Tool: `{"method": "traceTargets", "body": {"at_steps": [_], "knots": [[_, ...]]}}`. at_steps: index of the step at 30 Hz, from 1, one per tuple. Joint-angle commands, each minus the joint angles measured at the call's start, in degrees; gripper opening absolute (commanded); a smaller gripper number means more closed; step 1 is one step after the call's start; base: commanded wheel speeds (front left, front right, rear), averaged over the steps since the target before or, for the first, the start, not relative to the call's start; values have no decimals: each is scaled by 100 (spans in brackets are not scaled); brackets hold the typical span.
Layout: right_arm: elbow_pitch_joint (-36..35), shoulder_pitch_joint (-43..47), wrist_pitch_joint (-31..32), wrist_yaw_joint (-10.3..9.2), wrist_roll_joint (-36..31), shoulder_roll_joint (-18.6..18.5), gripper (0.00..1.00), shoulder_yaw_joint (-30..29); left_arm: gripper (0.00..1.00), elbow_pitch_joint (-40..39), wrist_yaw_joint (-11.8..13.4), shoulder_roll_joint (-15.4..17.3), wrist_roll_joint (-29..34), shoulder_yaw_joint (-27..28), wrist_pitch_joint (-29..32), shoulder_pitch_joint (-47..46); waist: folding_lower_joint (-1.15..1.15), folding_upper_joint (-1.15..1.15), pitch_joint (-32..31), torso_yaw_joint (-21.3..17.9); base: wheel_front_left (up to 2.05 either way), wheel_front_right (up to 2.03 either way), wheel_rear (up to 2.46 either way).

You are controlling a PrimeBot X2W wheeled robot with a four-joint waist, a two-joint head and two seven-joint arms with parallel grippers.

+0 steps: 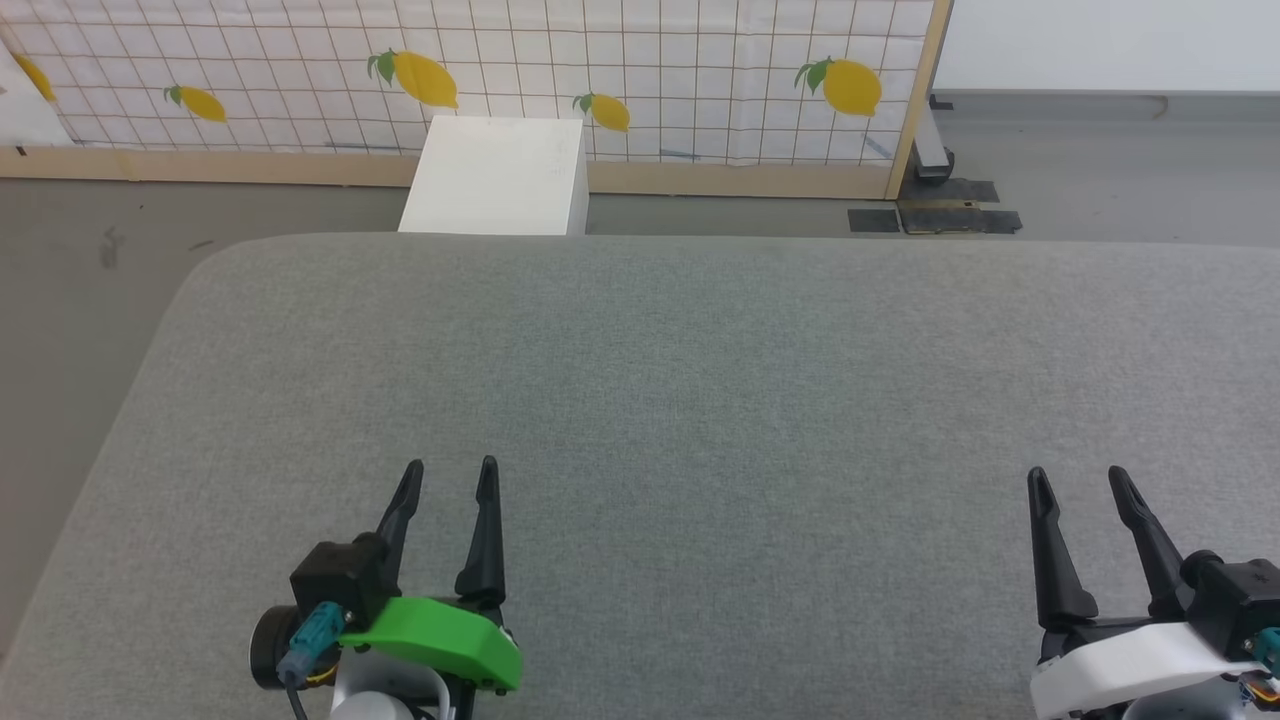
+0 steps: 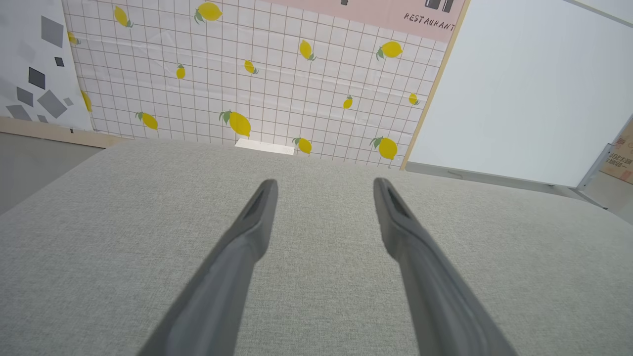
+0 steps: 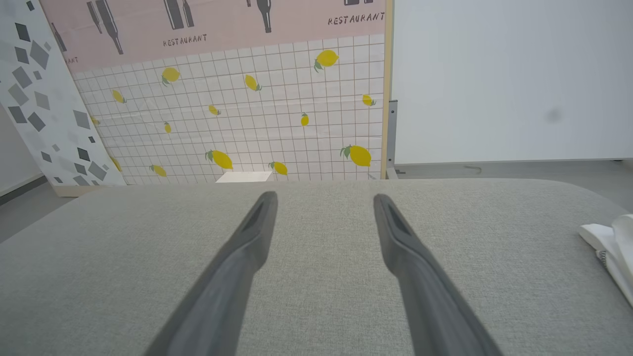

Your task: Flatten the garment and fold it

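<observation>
Head view: L gripper (image 1: 452,465) low left, R gripper (image 1: 1078,472) low right, both over grey padded table (image 1: 700,380), fingers pointing toward its far edge. Both sets of jaws spread wide w/ bare table showing betw. them; neither has hold of anything. Right wrist view: garment (image 3: 612,247) = bunched white cloth w/ a bit of grey stitching, lying on table at that view's right edge, well apart from R fingers (image 3: 232,277). White box (image 1: 497,178) stands behind table's far edge, in front of lemon-print backdrop (image 1: 650,70).
</observation>
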Motion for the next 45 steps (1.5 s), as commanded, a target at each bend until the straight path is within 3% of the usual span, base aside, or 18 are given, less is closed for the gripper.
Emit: {"method": "traceTargets", "body": {"at_steps": [1, 3, 4, 45], "knots": [[20, 44, -7, -10, 64, 19, 100, 21, 100, -8, 52, -17, -39, -11, -27, 3, 0, 0, 3, -2, 0, 0, 0], [35, 36, -6, -10, 94, 19, 100, 36, 100, 3, 50, -17, -52, -19, -27, 8, 0, 0, 9, -6, 0, 0, 0], [26, -1, 0, 0, 56, 0, 0, 27, 0, 3, 0, 0, -19, -17, 3, 0, 0, 0, 9, -6, 0, 0, 0], [68, -125, 144, -2, -129, 2, 0, 120, 0, -191, 16, -3, 309, 156, 296, 55, 0, 0, 15, -80, 0, 0, 0]]}}
